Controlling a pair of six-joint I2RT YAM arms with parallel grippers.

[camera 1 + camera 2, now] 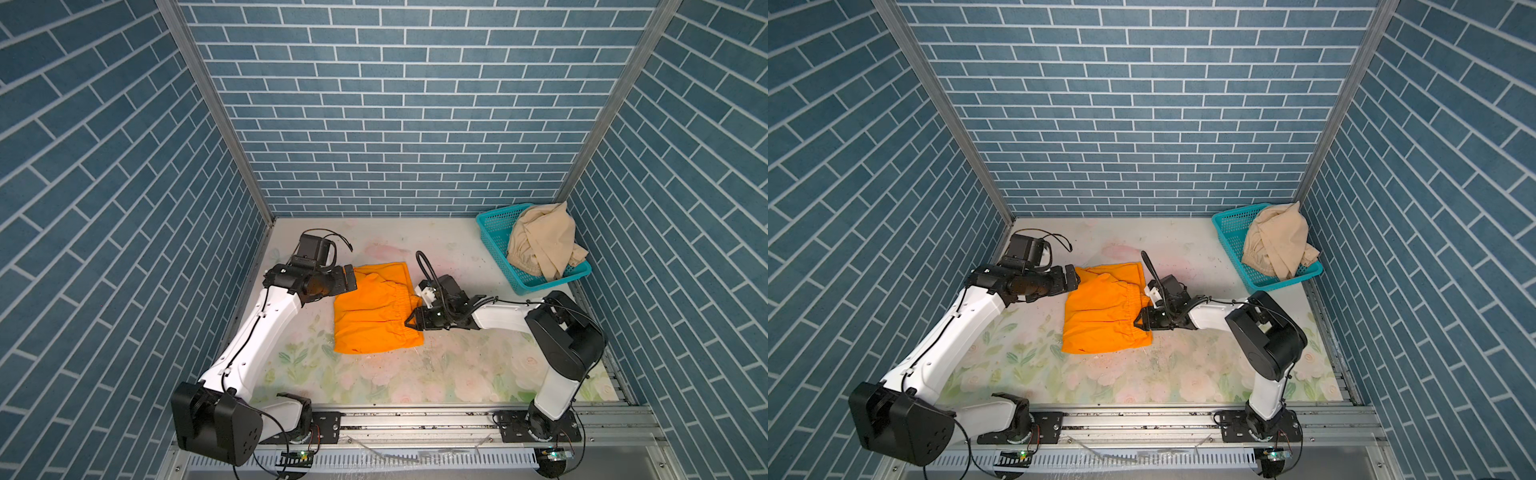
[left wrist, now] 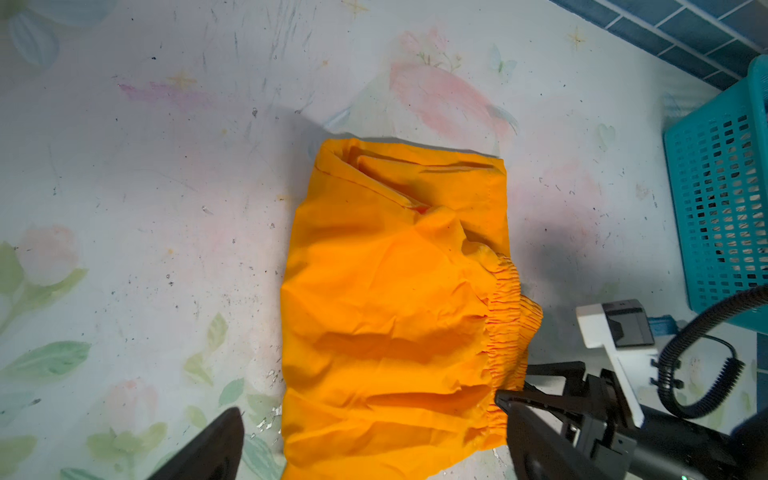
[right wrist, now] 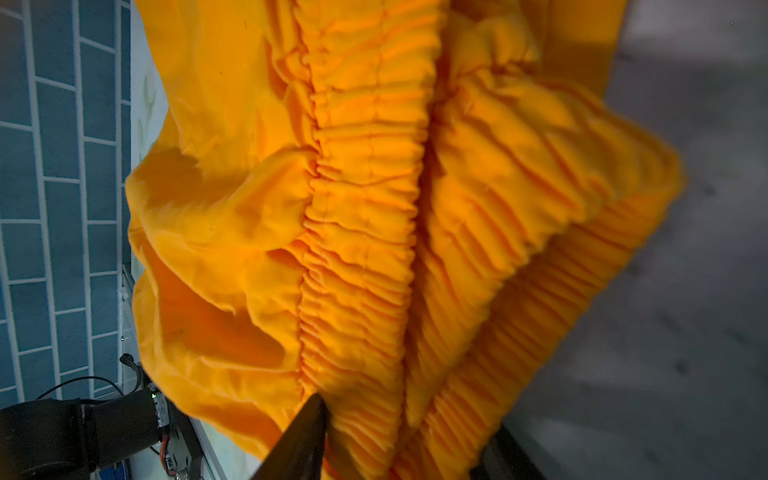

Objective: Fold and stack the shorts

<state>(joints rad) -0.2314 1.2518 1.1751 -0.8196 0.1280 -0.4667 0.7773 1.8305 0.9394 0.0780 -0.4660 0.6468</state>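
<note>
I reckon I'm mid-fold on the orange shorts. The right claw sits half-spread around their waistband, and the left claw is spread wide. Next calls for a firm pinch.

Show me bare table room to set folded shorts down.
Bare: the table strip between the orange shorts and the arm bases; the back strip left of the basket. Crowded: mid-table, the left gripper and right gripper flanking the shorts.

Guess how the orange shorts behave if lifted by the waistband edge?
Probably floppy: the orange shorts lie in soft wrinkles and loose folds, so layers likely sag and unfold. Likely light; the cloth looks thin. The gathered waistband is bunched and ribbed, so the right gripper should hold it without much slip.
</note>
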